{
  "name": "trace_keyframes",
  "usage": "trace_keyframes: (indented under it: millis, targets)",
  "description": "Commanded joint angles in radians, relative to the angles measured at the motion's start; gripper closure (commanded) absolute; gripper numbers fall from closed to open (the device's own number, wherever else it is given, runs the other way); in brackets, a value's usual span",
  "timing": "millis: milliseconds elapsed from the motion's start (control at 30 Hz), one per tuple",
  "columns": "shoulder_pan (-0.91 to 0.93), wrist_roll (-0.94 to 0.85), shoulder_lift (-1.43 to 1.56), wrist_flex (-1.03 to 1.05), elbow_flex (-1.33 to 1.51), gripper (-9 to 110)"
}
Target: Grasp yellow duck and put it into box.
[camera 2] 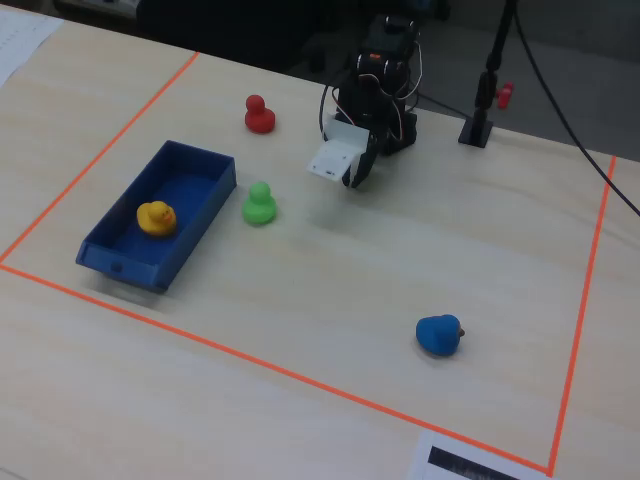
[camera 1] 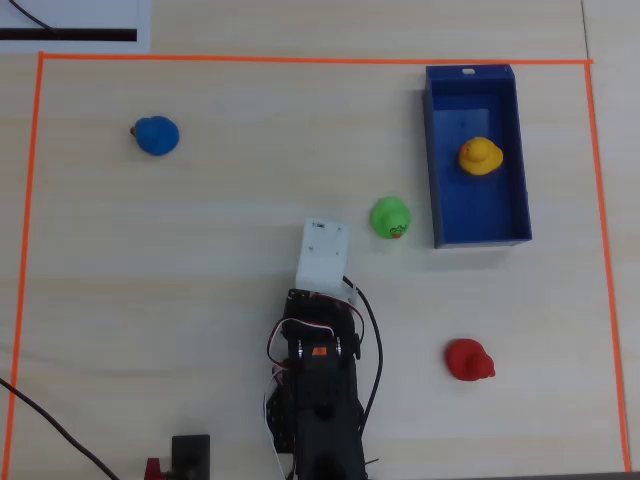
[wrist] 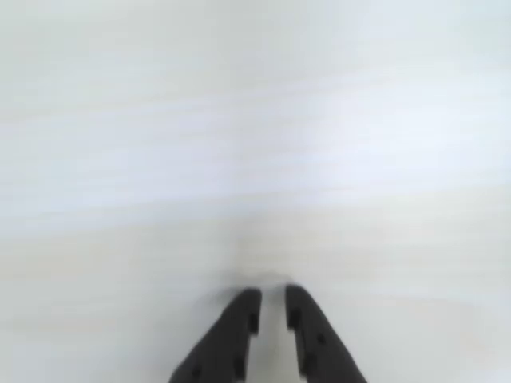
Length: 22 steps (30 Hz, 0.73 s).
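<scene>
The yellow duck (camera 1: 479,156) (camera 2: 155,217) sits upright inside the dark-blue box (camera 1: 480,215) (camera 2: 192,190), around the middle of its floor. My gripper (wrist: 272,294) (camera 2: 352,180) hangs over bare table well away from the box, near the arm's base. In the overhead view its white camera mount (camera 1: 322,255) covers the fingers. In the wrist view the two dark fingers (wrist: 239,319) stand almost together with only a thin slit and nothing between them. No duck or box shows in the wrist view.
A green duck (camera 1: 390,217) (camera 2: 259,203) stands just outside the box's long wall. A red duck (camera 1: 468,360) (camera 2: 259,115) and a blue duck (camera 1: 156,135) (camera 2: 438,334) lie farther off. Orange tape (camera 1: 300,58) frames the work area.
</scene>
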Motion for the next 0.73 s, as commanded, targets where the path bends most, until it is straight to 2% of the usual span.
trace_keyframes:
  millis: [0, 700]
  targets:
    - [0.040, 0.003, 0.003, 0.018, 0.000, 101]
    - [0.031, 0.006, 0.003, 0.020, 0.000, 101]
